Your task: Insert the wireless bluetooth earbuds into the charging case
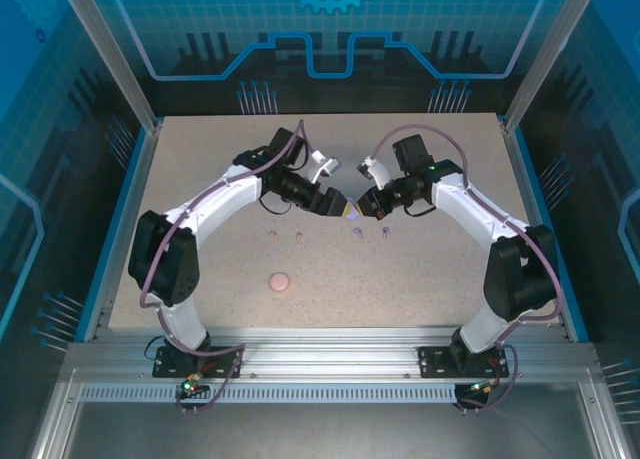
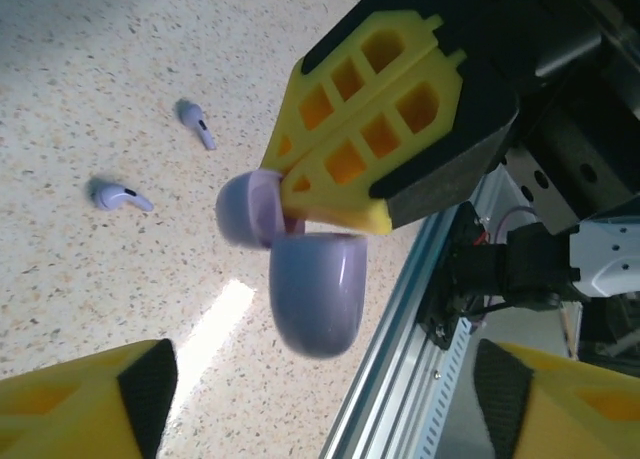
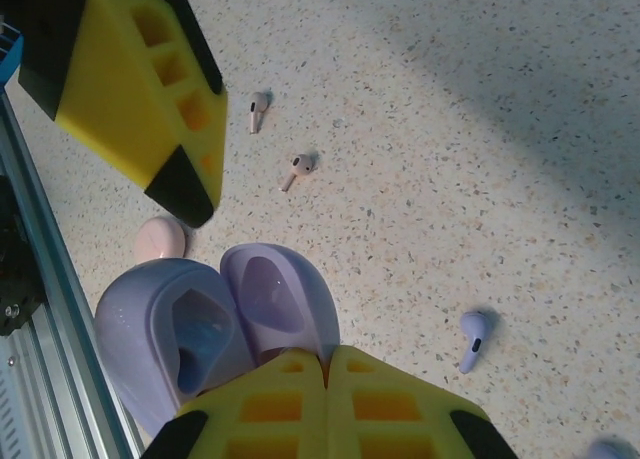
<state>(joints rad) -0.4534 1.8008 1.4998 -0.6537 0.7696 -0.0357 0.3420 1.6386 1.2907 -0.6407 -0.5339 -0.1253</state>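
Observation:
An open lilac charging case [image 3: 170, 339] hangs above the table, its lid [image 3: 275, 294] pinched at the edge by my right gripper [image 3: 325, 361], which is shut on it. From the left wrist the case body [image 2: 315, 289] hangs under the right gripper's yellow fingers [image 2: 370, 129]. My left gripper [image 2: 325, 404] is open, its fingers wide apart just short of the case and not touching it. Two lilac earbuds [image 2: 195, 122] [image 2: 118, 195] and two pale pink earbuds [image 3: 258, 109] [image 3: 298, 169] lie loose on the table. Both grippers [image 1: 340, 207] [image 1: 362, 207] meet mid-table.
A shut pink round case [image 1: 280, 281] lies near the front, left of centre. The four buds lie in a row [image 1: 272, 236] [image 1: 386, 234] just below the grippers. An aluminium rail [image 2: 400, 319] borders the speckled table [image 1: 440, 269].

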